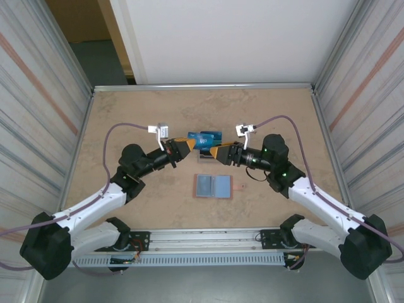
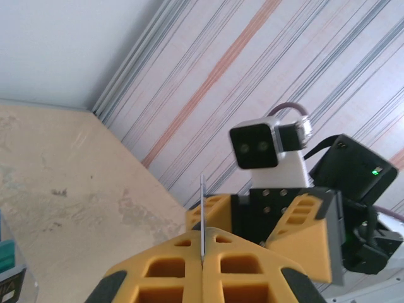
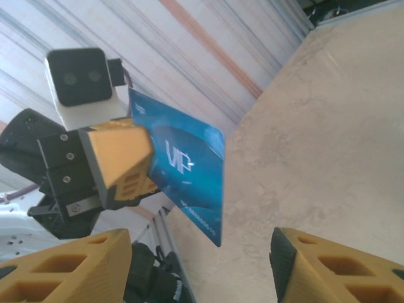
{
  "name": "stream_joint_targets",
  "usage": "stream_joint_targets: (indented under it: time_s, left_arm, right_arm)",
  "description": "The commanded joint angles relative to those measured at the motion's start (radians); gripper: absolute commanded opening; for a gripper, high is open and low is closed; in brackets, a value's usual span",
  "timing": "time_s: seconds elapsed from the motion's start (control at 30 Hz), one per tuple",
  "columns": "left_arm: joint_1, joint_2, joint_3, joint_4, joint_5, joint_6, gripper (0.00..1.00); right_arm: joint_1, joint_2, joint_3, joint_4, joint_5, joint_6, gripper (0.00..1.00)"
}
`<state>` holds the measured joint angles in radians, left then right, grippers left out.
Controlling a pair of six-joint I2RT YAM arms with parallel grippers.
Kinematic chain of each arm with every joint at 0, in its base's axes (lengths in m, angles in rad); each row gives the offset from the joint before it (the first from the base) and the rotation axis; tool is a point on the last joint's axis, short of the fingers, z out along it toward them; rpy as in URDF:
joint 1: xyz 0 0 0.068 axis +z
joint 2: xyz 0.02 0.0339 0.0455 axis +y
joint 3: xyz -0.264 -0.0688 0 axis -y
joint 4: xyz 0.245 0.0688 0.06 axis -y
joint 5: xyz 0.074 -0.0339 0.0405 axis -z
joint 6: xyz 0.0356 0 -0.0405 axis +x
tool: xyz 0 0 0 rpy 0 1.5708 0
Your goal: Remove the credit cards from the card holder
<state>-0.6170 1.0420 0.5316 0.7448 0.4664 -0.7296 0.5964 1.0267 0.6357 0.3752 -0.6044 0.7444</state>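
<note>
Tan, marbled tabletop (image 1: pixel 126 113) fenced by flat striped walls (image 1: pixel 38 95); two black-and-white robot arms reach in from the near edge.

The only writing I can read is "VIP", in pale letters on a thin blue plastic credit card (image 3: pixel 192 170). A row of small characters runs along the card's lower edge, too fine to make out.

One tan-brown leather bifold card holder (image 1: pixel 213 185) lies open and flat near the middle of the table. Its two pale blue-grey panels face up and one short brown strap tab (image 1: pixel 235 187) pokes out on its right. It lies apart from both grippers, closer to the arm bases.

The left gripper (image 1: pixel 188 146) is clamped tight on the VIP card and holds it in the air above the table. The right gripper (image 1: pixel 218 153) faces it, just beside the card. Its two orange fingers (image 3: pixel 69 265) are spread wide and grip nothing.

From above, a blue and teal cluster of cards (image 1: pixel 207 137) sits between the grippers; I cannot count them there. The right wrist view shows the held card's printed face. The left wrist view shows that card edge-on, as a thin pale line. It also shows a sliver of teal-green card (image 2: pixel 5 252) at its lower left edge.
</note>
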Motion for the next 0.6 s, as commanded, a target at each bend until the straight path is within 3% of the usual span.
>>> stream_joint_targets:
  time_s: [0.0, 0.2, 0.4, 0.47, 0.57]
  left_arm:
    - [-0.004, 0.012, -0.007, 0.083, 0.004, -0.042, 0.0]
    - [-0.01, 0.044, -0.01, 0.123, 0.028, -0.059, 0.0]
    - [-0.01, 0.03, -0.009, 0.069, 0.025, -0.039, 0.0]
    - [-0.009, 0.012, 0.011, -0.009, 0.03, -0.002, 0.0]
    - [-0.006, -0.038, 0.078, -0.23, 0.034, 0.114, 0.23]
  right_arm:
    - [0.017, 0.042, 0.056, 0.08, -0.04, 0.013, 0.57]
    - [0.028, 0.119, 0.094, 0.158, -0.062, 0.031, 0.43]
    - [0.032, 0.144, 0.129, 0.158, -0.099, 0.02, 0.01]
    - [0.03, 0.136, 0.139, 0.102, -0.095, -0.01, 0.0]
    - [0.032, 0.113, 0.176, -0.046, -0.103, -0.097, 0.0]
